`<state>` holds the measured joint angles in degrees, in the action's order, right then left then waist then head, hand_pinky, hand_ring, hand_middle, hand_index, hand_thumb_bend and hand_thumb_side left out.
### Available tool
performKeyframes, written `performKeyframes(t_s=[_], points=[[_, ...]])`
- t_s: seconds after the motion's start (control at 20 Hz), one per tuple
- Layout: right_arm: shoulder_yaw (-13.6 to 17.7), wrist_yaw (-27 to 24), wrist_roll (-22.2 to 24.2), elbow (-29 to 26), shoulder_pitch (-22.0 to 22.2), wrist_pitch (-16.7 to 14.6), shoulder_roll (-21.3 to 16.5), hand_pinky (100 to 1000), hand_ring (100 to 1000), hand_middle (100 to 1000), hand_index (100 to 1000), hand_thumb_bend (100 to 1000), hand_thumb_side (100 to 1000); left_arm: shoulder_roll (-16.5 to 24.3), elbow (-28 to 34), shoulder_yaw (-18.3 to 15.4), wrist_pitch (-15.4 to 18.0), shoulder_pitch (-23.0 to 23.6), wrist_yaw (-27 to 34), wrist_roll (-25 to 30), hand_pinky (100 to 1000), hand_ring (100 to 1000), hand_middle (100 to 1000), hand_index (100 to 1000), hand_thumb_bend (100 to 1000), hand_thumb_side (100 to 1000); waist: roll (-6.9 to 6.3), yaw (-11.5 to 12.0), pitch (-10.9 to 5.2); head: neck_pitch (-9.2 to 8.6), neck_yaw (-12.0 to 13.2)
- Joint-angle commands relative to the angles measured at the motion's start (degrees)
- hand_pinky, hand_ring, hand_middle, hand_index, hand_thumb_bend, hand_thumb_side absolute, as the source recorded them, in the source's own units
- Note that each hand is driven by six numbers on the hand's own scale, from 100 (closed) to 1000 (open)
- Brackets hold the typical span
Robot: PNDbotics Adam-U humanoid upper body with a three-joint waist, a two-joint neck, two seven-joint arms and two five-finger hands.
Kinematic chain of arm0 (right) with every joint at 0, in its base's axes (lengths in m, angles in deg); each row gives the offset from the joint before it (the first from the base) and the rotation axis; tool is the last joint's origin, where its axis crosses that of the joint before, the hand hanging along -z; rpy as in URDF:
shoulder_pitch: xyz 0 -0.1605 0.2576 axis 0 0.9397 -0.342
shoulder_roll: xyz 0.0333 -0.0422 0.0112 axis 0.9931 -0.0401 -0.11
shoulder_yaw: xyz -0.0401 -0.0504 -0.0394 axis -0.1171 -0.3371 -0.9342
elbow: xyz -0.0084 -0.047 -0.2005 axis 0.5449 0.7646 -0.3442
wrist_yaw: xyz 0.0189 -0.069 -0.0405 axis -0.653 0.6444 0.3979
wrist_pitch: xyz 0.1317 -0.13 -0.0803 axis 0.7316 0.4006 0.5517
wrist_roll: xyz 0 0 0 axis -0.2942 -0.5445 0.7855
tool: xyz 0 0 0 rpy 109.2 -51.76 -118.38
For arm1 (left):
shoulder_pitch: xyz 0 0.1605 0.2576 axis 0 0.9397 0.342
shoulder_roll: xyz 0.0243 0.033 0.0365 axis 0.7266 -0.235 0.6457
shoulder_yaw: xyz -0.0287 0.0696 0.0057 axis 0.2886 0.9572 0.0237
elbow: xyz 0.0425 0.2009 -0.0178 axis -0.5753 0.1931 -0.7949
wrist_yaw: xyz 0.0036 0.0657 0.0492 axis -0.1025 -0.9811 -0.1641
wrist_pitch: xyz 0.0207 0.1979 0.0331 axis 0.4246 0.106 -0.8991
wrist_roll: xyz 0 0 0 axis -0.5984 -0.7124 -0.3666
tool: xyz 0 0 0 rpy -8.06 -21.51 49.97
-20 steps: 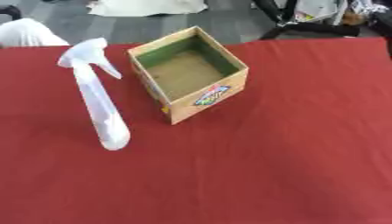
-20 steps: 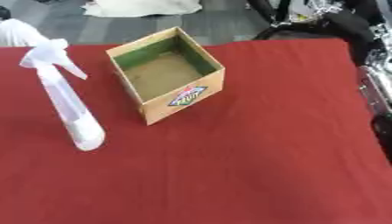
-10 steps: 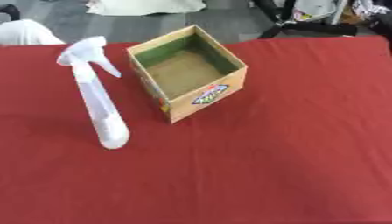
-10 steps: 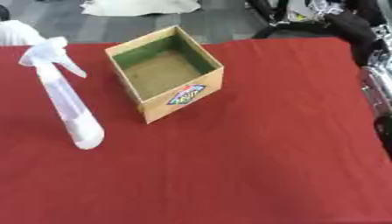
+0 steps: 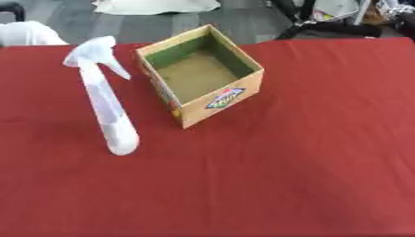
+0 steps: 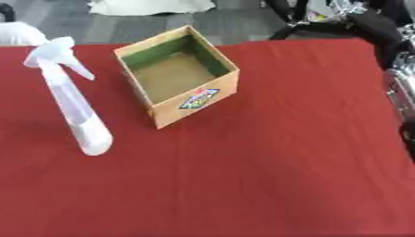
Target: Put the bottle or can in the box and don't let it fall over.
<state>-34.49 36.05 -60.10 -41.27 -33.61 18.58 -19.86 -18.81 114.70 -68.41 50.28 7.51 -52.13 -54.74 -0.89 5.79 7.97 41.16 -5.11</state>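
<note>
Tall translucent white plastic spray bottle [image 5: 105, 104] stands upright left of open brown cardboard box [image 5: 200, 74]; neither hand visible to me, finger state unknown, left arm probably nearer

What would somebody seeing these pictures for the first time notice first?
Most likely the pale spray bottle standing upright on the red table, left of centre with its trigger head at the top. Just to its right, apart from it, sits an open cardboard box turned corner-on, empty, with a green lining and a colourful label on its front. Neither robot hand shows in either view; only part of a silver and black arm shows at the right edge.
</note>
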Motion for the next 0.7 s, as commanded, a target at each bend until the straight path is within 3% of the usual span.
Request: performKeyframes(t_s=[0.05, 0.7], points=[[0.15, 0.25, 0.23, -0.33, -0.97, 0.02, -1.84, 799, 790, 756, 845, 257, 236, 0.85, 0.44, 0.39, -1.63, -1.49, -0.11, 2.70, 814, 846, 830, 826, 262, 674, -0.08, -0.07, -1.05, -0.35, 0.14], [-0.42, 0.27, 0.70, -0.23, -1.58, 0.14, -1.37, 800, 790, 756, 845, 257, 237, -3.02, -1.60, 6.19, -6.06, -7.58, -3.95, 8.84, 820, 845, 830, 837, 300, 664, -0.26, -0.48, -0.74, -1.33, 0.25]])
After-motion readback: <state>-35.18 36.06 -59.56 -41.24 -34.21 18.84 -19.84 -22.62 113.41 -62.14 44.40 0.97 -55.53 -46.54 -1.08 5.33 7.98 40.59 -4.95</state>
